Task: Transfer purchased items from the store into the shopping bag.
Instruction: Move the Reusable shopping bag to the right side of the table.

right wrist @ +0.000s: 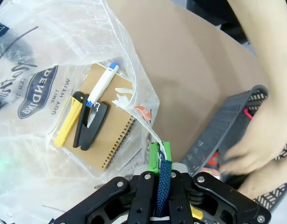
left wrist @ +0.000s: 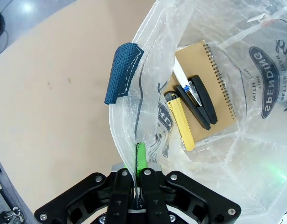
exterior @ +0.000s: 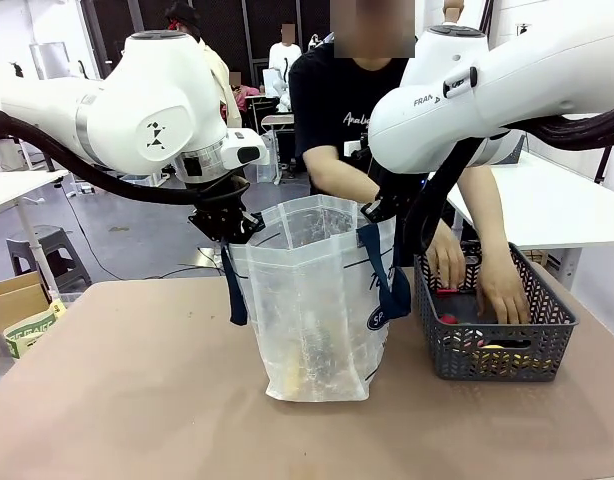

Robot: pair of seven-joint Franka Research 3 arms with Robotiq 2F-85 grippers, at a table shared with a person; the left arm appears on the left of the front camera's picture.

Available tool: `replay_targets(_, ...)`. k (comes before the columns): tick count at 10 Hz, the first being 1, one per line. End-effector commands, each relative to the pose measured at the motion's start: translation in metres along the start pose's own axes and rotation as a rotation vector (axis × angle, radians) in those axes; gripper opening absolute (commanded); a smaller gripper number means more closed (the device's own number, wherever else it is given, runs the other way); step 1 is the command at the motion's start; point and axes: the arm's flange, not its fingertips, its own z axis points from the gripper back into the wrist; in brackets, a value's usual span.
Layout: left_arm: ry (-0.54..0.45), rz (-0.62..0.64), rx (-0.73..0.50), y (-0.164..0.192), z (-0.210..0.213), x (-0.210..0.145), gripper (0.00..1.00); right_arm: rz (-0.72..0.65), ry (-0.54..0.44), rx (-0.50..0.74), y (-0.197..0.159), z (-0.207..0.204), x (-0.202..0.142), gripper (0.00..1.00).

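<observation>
The tan desk point(exterior: 107, 400) fills the lower part of the front view, and at its centre the shopping bag point(exterior: 317, 310) stands upright, its mouth stretched left to right between the two arms. Just beside it, at the lower right, sits the dark grey basket point(exterior: 552, 330), with the person's hands point(exterior: 504, 290) both down inside it among the purchased items left there. The left gripper point(exterior: 225, 225) at the bag's upper left is clamped shut on the translucent rim, and the right gripper point(exterior: 379, 208) at its upper right is clamped on the navy strap and rim, so neither is free. The basket lies on the right gripper's side, yet the hands are nearer the goods than either gripper, and the likely path is leftward, over the rim and down. In the left wrist view a brown spiral notebook point(left wrist: 204, 60) already lies flat on the bag's floor, with a black stapler point(left wrist: 203, 100), a yellow cutter point(left wrist: 183, 123) and a white pen point(left wrist: 181, 74) on top
</observation>
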Motion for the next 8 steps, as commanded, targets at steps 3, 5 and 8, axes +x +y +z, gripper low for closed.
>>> replay_targets(3, 0.0, 0.002, 0.001, 0.0011, -0.0002, -0.0003, 0.0, -0.002, 0.001, 0.0, -0.0009, -0.0006, -0.0006, 0.0)
replay_targets(5, 0.0, 0.002, 0.001, 0.0011, -0.0002, -0.0003, 0.0, -0.002, 0.001, 0.0, -0.0009, -0.0006, -0.0006, 0.0)
replay_targets(8, 0.0, 0.002, 0.001, 0.0011, -0.0002, -0.0003, 0.0, -0.002, 0.001, 0.0, -0.0009, -0.0006, -0.0006, 0.0)
